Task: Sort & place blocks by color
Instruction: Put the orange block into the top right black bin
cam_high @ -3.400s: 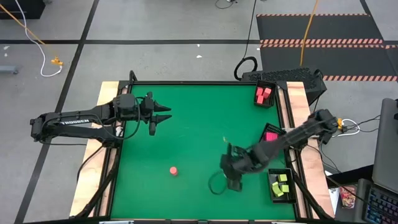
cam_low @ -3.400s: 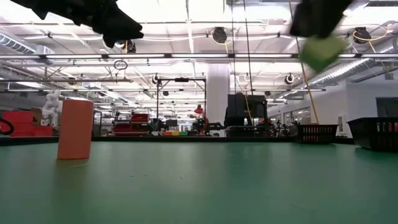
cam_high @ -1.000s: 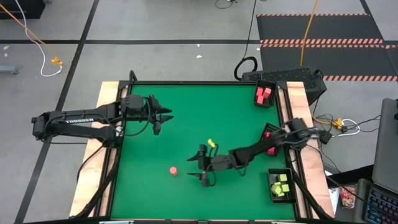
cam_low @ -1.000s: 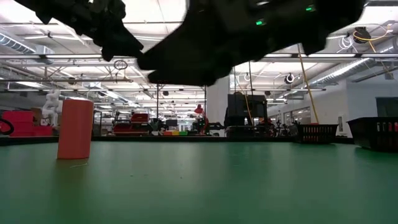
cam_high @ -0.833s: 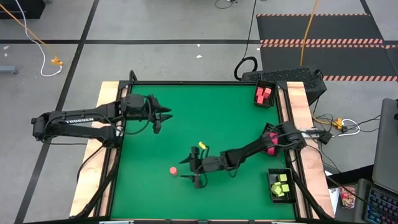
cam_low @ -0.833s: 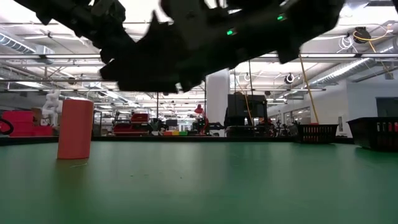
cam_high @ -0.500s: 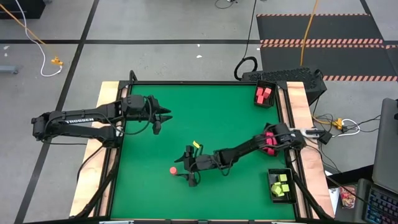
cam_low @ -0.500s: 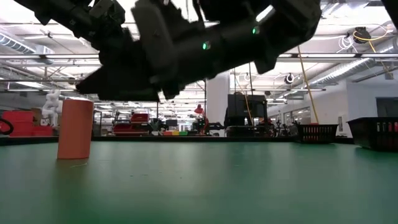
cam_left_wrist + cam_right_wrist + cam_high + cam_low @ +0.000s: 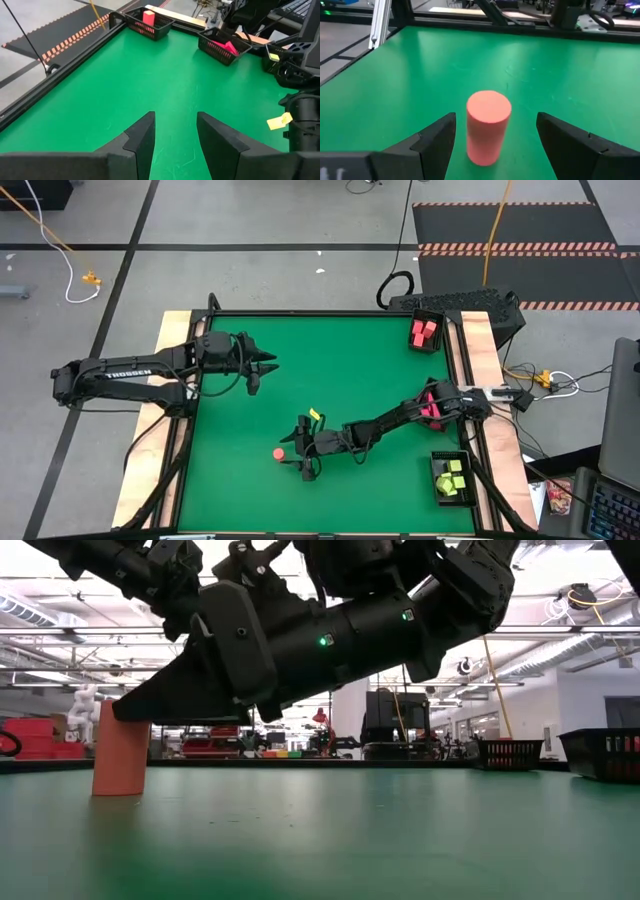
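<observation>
**Spotter:** Where's the pink cylinder (image 9: 488,126)?

**Me:** Upright on the bench (image 9: 240,480), long axis vertical, dead ahead of my right gripper (image 9: 495,145), fingers (image 9: 434,140) spread wide either side, not touching.

**Spotter:** Left?

**Me:** Left gripper (image 9: 175,137) well apart from it, fingers parted, empty. Right's nearer; I'd advance, then close.

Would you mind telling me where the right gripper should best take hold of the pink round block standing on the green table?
Grip the pink round block across its curved side wall, around mid-height, coming in level from where the open right gripper already faces it. It stands upright on its flat end with bare green table all around, so one finger can pass on each side and probably close squarely without tipping it.
</observation>
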